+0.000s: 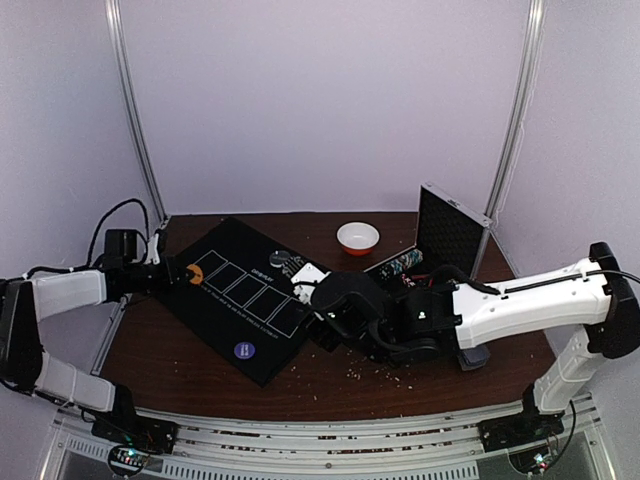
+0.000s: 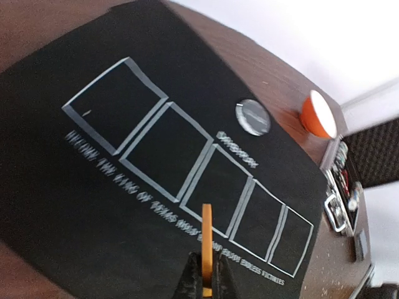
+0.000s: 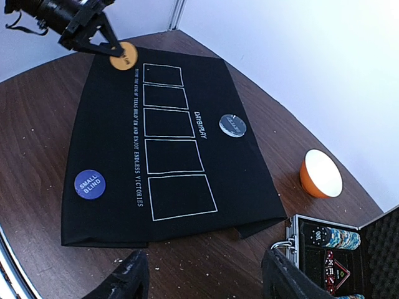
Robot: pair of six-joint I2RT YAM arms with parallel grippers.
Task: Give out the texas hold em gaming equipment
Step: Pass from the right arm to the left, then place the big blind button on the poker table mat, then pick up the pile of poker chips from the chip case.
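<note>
A black mat (image 1: 225, 300) printed with several white card boxes lies across the table. Above its far left end my left gripper (image 2: 206, 260) is shut on a flat orange disc (image 2: 206, 233), held edge-on between the fingers; the right wrist view shows the same orange disc (image 3: 122, 55). A purple disc (image 3: 90, 184) marked SMALL BLIND rests on the mat's near edge. A pale grey disc (image 3: 232, 125) rests near its far edge. Striped poker chips (image 3: 337, 238) lie inside the open case. My right gripper (image 3: 202, 280) hangs open and empty over bare wood by the mat's right end.
The silver case (image 1: 452, 232) stands open at the back right, its lid upright. An orange bowl with a white inside (image 1: 357, 237) sits behind the mat. Crumbs speckle the wooden table (image 1: 330, 385) in front of my right arm. The mat's right corner (image 3: 265, 225) is folded under.
</note>
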